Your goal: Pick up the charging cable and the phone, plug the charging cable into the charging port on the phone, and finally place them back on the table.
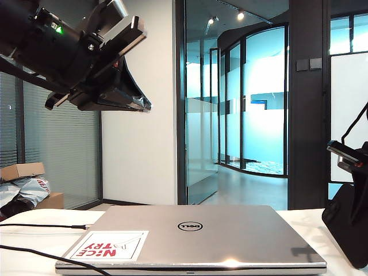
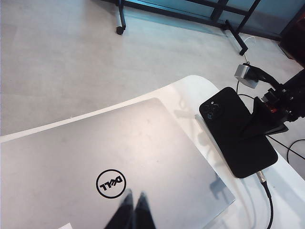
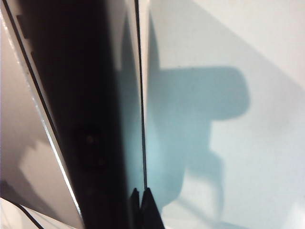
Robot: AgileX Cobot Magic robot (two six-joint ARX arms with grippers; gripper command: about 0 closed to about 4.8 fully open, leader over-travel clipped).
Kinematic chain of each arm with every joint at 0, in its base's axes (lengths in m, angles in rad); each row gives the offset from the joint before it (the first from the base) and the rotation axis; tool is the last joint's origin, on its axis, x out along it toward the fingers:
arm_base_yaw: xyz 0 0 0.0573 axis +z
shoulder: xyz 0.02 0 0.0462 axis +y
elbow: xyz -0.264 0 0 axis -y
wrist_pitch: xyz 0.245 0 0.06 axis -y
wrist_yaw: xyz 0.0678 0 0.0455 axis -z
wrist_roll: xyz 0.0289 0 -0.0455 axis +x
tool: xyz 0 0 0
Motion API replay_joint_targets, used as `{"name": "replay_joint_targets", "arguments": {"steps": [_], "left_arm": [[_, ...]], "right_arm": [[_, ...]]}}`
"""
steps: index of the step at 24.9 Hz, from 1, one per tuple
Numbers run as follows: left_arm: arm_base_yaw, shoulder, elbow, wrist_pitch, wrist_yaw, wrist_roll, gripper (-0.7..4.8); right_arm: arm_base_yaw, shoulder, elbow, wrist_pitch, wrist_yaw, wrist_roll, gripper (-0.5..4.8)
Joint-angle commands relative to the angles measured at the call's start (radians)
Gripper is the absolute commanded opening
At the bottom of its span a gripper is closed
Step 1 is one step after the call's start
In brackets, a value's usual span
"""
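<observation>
Item 1: phone [image 2: 238, 133], matte black, held tilted by the right gripper near the table's rounded corner, camera bump up, just beside the laptop's edge.

Item 2: charging cable [image 2: 268, 202], thin black cord, silvery plug seated at the phone's narrow end, at the charging port [image 2: 258, 172]; cord trailing across the white top toward the table edge.

Item 3: silver Dell laptop [image 1: 192, 236], lid closed, red-and-white sticker [image 1: 106, 245] on the lid corner; 2 further thin black cords [image 1: 40, 226] lying on the table beside it in the exterior view.

Item 4: left gripper [image 2: 132, 210], raised high above the laptop lid, fingertips pressed together, holding nothing.

Item 5: right gripper [image 3: 141, 205], low over the table surface beside the phone's long edge, fingertips closed on the phone; shadow cast on the white top.

Item 6: right arm [image 2: 279, 102], dark, standing at the phone's far side in the left wrist view.
</observation>
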Motion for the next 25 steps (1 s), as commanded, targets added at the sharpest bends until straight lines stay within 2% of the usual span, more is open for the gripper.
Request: {"name": "replay_joint_targets", "arguments": {"steps": [1,3,4,7,9,13,17,23,24,25], "left_arm": [[-0.002,-0.003,0.007,0.008,0.001,0.001,-0.06],[-0.002,-0.003,0.007,0.008,0.001,0.001,-0.06],[-0.002,-0.003,0.007,0.008,0.001,0.001,-0.06],[-0.002,-0.003,0.007,0.008,0.001,0.001,-0.06],[-0.002,-0.003,0.007,0.008,0.001,0.001,-0.06],[-0.002,-0.003,0.007,0.008,0.001,0.001,-0.06],[-0.002,-0.003,0.007,0.008,0.001,0.001,-0.06],[0.000,-0.024,0.013,0.004,0.001,0.003,-0.06],[-0.001,-0.035,0.016,0.002,0.001,0.005,-0.06],[0.000,-0.046,0.020,-0.005,0.001,0.005,-0.06]], "right_arm": [[0.003,-0.006,0.005,-0.008,-0.006,-0.010,-0.05],[0.002,-0.006,0.005,-0.003,-0.006,-0.010,-0.03],[0.002,-0.006,0.005,-0.002,-0.006,-0.010,0.17],[0.001,-0.007,0.014,-0.005,-0.006,-0.010,1.33],[0.000,-0.007,0.036,-0.026,0.017,-0.010,1.82],[0.000,-0.009,0.098,-0.103,0.113,-0.032,2.17],[0.000,-0.016,0.175,-0.193,0.196,-0.040,2.16],[0.001,-0.061,0.231,-0.271,0.201,-0.040,2.12],[0.001,-0.077,0.232,-0.275,0.202,-0.040,1.99],[0.001,-0.099,0.232,-0.282,0.202,-0.039,1.53]]}}
